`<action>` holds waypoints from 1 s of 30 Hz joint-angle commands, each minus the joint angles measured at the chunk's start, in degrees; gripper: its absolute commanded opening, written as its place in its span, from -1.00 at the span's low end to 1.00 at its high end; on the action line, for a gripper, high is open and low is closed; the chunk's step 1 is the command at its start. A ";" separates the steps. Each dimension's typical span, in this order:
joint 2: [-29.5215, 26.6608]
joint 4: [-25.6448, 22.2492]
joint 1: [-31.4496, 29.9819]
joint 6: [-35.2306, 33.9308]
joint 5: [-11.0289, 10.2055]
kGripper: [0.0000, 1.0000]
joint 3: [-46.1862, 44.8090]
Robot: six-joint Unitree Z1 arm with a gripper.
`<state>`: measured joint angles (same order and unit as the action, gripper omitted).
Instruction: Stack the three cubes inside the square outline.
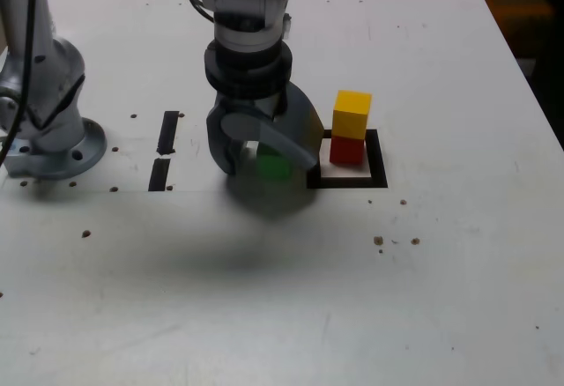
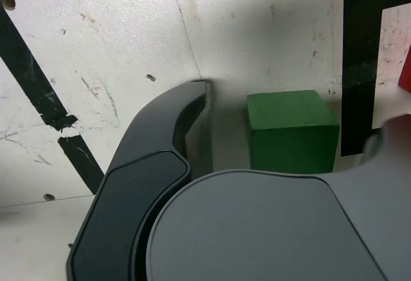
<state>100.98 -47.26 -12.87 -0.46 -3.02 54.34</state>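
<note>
Jaws of gripper [image 1: 264,159] apart around green cube [image 2: 292,129], resting on tabletop [image 1: 441,298] beside square outline [image 1: 379,167] holding yellow cube [image 1: 352,113] on red cube [image 1: 346,149]. Best centred before squeezing, then lifted straight.

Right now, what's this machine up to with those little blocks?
The arm's gripper is down on the table around the green cube, jaws open on either side, not yet gripping it. Beside it, the yellow cube already sits on the red cube inside the square outline. Green looks like the last one to stack.
</note>
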 commanded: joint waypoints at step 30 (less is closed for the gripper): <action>-4.87 -14.02 0.04 -2.61 -4.94 -0.63 8.23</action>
<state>96.34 -59.75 -12.88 -2.97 -7.69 61.04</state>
